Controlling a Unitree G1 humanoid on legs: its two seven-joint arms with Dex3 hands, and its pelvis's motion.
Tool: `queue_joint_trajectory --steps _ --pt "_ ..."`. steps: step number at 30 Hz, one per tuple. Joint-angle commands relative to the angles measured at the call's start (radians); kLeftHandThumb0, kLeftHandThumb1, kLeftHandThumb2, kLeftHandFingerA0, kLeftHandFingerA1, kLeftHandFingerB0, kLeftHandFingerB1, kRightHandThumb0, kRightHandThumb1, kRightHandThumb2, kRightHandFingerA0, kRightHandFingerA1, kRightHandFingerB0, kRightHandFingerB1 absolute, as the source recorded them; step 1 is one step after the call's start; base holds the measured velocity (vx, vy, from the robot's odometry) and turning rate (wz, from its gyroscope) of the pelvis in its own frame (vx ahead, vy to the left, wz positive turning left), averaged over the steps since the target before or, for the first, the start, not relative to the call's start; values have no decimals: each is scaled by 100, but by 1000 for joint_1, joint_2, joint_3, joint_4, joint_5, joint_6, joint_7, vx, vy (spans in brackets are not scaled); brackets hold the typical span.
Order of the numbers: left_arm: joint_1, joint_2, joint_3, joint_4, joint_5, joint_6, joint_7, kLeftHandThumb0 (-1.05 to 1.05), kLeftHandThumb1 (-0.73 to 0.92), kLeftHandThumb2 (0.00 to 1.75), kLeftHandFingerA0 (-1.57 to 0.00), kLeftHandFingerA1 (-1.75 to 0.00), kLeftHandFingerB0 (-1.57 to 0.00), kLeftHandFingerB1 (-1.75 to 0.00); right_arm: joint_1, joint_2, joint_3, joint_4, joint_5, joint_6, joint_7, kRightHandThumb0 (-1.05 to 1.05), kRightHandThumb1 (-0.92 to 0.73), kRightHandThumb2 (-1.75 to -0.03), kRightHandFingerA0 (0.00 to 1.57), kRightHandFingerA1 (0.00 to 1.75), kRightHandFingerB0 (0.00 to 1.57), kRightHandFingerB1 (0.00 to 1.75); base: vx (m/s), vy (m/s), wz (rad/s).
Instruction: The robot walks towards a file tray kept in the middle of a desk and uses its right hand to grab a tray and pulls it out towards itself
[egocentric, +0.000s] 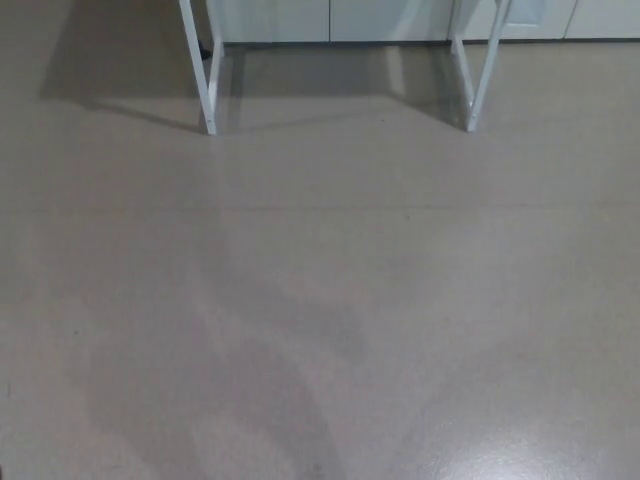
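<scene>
No file tray or desk top shows in the head view. Only the desk's white legs appear at the top of the picture: the left leg frame (207, 75) and the right leg frame (480, 70), both standing on the floor. Neither of my hands nor any part of my arms is in view.
A smooth beige floor (320, 300) fills most of the picture, with soft shadows across its lower left. White cabinet fronts or a wall base (330, 20) run along the top edge behind the legs.
</scene>
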Motion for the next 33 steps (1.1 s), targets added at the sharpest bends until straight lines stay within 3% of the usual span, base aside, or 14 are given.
queue_joint_trajectory --steps 1,3,4,5,6,8,17,20,23,24,33 --pt "34 41 86 -129 -201 185 -148 -5 79 75 -13 -36 -4 -15 30 36 -104 -76 217 -117 117 -28 -42 -61 51 44 45 41 133 0 -14" --pt "38 42 85 -142 -191 195 -147 -4 80 76 -13 -35 -4 -15 32 38 -105 -79 203 -121 114 -30 -41 -61 49 45 44 42 83 16 -4" --pt "39 43 85 -147 -191 199 -150 -2 86 65 -15 -30 -2 -24 27 37 -109 -69 203 -123 118 -29 -41 -60 49 44 44 41 107 27 9" --pt "42 43 86 -147 -188 193 -156 -4 80 76 -12 -36 -4 -13 28 40 -112 -66 201 -129 117 -29 -41 -60 49 44 45 42 110 -5 6" --pt "47 42 87 -152 -189 194 -156 -2 86 65 -15 -31 -2 -24 31 42 -112 -70 198 -128 117 -30 -41 -61 48 44 45 42 137 -22 7" --pt "51 41 87 -161 -184 201 -145 -3 81 73 -15 -35 -6 -13 39 45 -107 -82 189 -129 111 -31 -41 -61 47 44 46 42 161 -83 9" --pt "61 41 81 -196 -173 209 -137 -1 80 69 -14 -33 -11 -14 40 38 -93 -87 205 -134 117 -30 -41 -61 49 45 44 42 250 -118 6" --pt "61 41 76 -201 -160 201 -129 0 83 64 -17 -32 -5 -21 4 24 -100 -9 202 -171 116 -32 -40 -61 48 44 44 41 223 -59 -4" --pt "52 38 82 -190 -162 202 -121 0 82 64 -18 -32 -7 -23 16 36 -93 -53 211 -146 103 -31 -40 -60 48 44 45 41 239 57 -11" --pt "49 39 81 -190 -162 202 -121 -1 77 68 -16 -34 -12 -20 4 28 -94 -19 208 -169 112 -32 -39 -61 49 45 46 42 203 123 -12" --pt "45 45 44 -184 -119 200 -97 -1 77 68 -16 -33 -12 -20 -34 5 -111 116 231 -242 149 -32 -40 -61 48 46 42 41 325 190 -24"
